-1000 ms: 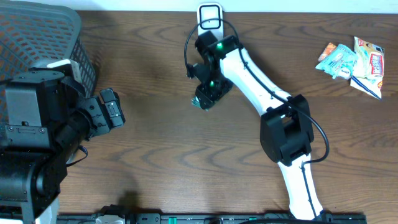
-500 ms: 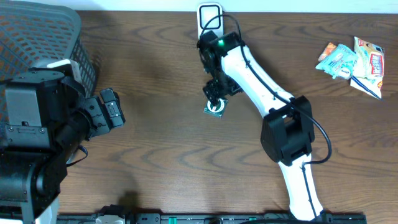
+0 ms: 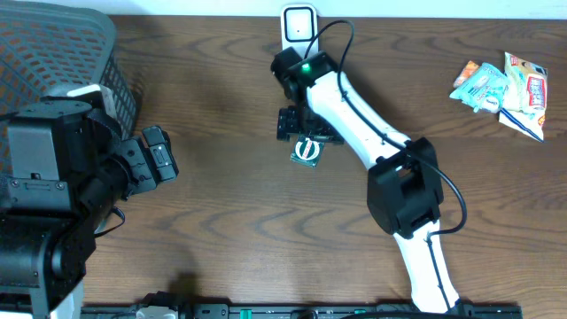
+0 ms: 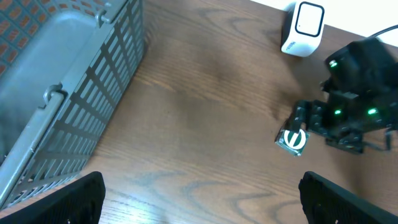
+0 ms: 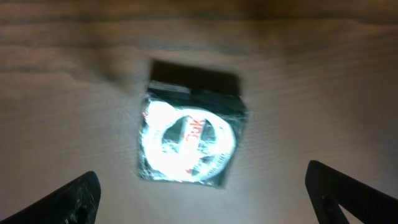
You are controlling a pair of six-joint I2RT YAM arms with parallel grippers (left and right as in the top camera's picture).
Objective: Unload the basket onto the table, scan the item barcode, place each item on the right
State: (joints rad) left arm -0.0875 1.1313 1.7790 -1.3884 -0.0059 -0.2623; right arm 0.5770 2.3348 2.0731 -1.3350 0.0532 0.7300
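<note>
So the small dark packet (image 3: 306, 151) with the round white label is lying flat on the tabletop (image 3: 213, 204), label up, a little in front of the white scanner (image 3: 299, 25) and apart from it. Nothing is being pinched right now. The right claw (image 3: 301, 128) is being held spread wide just above the packet, and the left claw (image 3: 158, 158) is being held spread too, well off to the side near the grey basket (image 3: 124, 97). No barcode is being shown on the face that's up, and the wrist view is too blurry to read the print, so my guess is that the code is sitting on another face. For the pickup, I'd say the fingers are best being brought down on two opposite edges so the flat faces aren't being covered, since a pad over the code kills the scan. The packet looks thin and crinkly, so a low, centred pinch is probably being called for or it'll twist. Then the hidden face is being turned squarely toward the scanner window, close but not touching. The snack packets (image 3: 500, 84) far right are being left alone.
</note>
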